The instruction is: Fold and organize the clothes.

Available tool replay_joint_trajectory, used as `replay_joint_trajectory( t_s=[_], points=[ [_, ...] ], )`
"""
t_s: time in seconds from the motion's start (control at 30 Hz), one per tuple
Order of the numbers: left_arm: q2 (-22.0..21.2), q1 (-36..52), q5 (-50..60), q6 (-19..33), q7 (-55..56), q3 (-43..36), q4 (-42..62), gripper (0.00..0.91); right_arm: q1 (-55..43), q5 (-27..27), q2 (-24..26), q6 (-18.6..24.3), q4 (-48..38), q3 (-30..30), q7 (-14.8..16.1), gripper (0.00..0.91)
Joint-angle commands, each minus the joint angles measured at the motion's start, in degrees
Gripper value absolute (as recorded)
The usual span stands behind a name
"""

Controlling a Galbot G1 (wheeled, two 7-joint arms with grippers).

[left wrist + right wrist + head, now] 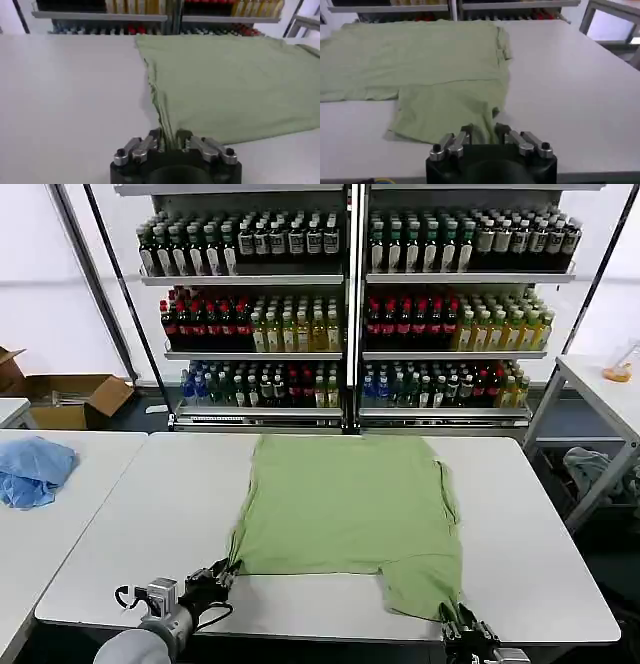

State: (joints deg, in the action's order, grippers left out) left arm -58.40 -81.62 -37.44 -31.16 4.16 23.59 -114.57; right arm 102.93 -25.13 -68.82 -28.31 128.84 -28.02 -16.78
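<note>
both claws pinch the shirt (350, 504): left gripper (213, 581) at its 7 o'clock corner, right gripper (455, 619) at 5 o'clock.

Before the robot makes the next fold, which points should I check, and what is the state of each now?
1. Left gripper holds the shirt: ok, its fingers pinch the near left corner.
2. Right gripper holds the shirt: ok, its fingers close on the near right flap.
3. Shirt lies flat on the table: mostly ok; small ridges run along the left edge and by the right sleeve.
4. Near edge is even: not ok, the right part hangs closer to the robot than the left.
5. Space beyond the shirt for a fold: ok, white table shows on both sides.
6. Firmness of both grips: cannot tell.
</note>
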Motion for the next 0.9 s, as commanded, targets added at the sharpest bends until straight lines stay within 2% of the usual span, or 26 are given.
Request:
replay_joint_trajectory(
  t_s=[0.03, 0.17, 0.53, 0.73, 0.9],
  points=[
    [-0.36, -2.65, -4.6, 2.47, -1.69, 2.14, -5.32, 0.03, 1.65, 0.0, 0.22, 3.46, 3.07, -1.52, 1.25, 0.0],
    [-0.55, -4.17, -5.4, 3.41, -1.82, 3.61, -8.43, 0.03, 3.77, 1.26, 0.96, 6.42, 6.45, -4.32, 1.58, 0.0],
    [0.61, -6.62, -9.14, 4.49, -1.6, 9.37, -15.03, 0.03, 7.48, -1.57, 3.09, 8.84, 13.65, -12.07, 1.99, 0.0],
    [2.81, -1.95, -11.23, 5.9, -1.66, 9.02, -10.47, 0.03, 0.27, -3.69, 5.9, 8.98, 10.21, -13.27, 1.82, 0.0],
    [3.57, 4.13, -11.32, 7.55, -1.94, 6.27, -5.44, 0.03, -11.04, -4.29, 9.93, 9.46, 4.04, -8.62, 1.65, 0.0]
  ],
)
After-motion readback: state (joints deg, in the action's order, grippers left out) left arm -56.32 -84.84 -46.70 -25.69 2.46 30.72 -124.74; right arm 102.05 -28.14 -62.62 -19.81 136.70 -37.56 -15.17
